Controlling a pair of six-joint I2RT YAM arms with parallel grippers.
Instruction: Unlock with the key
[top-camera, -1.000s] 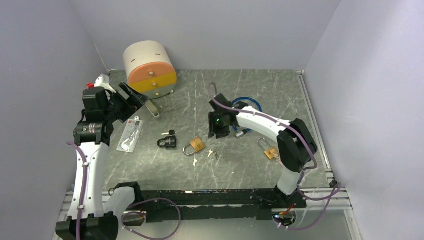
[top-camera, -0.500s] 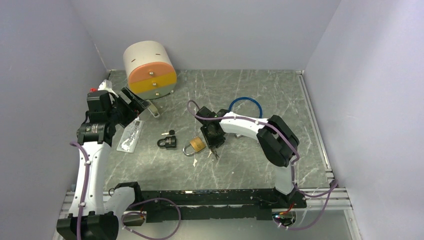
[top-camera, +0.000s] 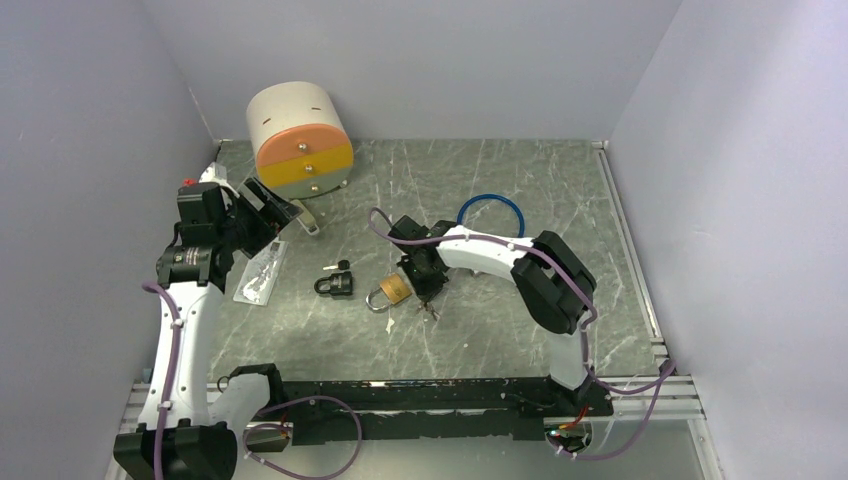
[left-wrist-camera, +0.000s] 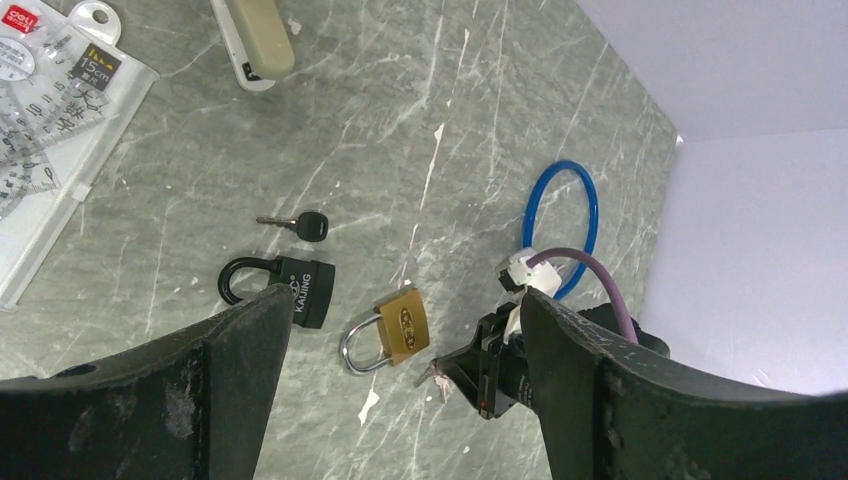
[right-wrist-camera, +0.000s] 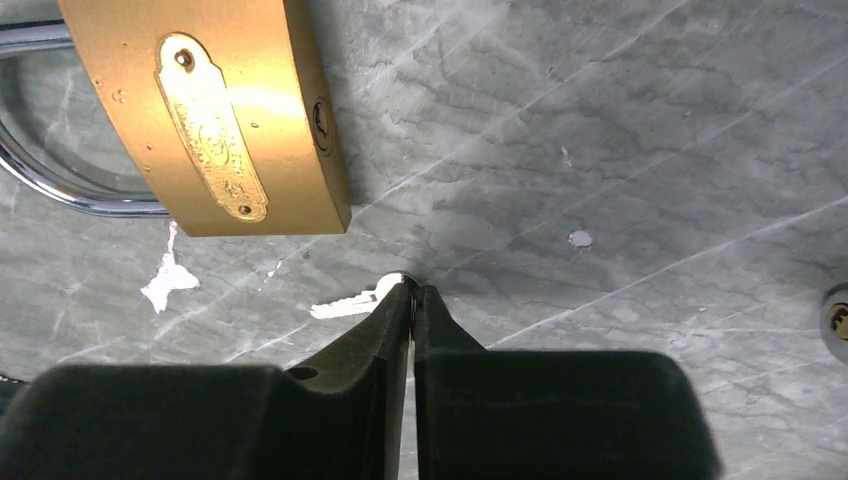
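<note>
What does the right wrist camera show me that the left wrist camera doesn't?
Only right wrist: the keyhole in the brass padlock, and the right gripper shut on the silver key. Only left wrist: black padlock, black-headed key, blue ring, ruler pack, open left gripper. Both: brass padlock, right gripper, grey table.

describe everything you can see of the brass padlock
The brass padlock lies flat on the grey marbled table, face up. Its gold-coloured metal body carries a riveted, embossed oval plate, and the keyhole sits in its bottom edge. The silvery steel shackle looks shut, both legs in the body. Only the table touches it: the small silver key, pinched in the right gripper, lies just off its corner.
</note>
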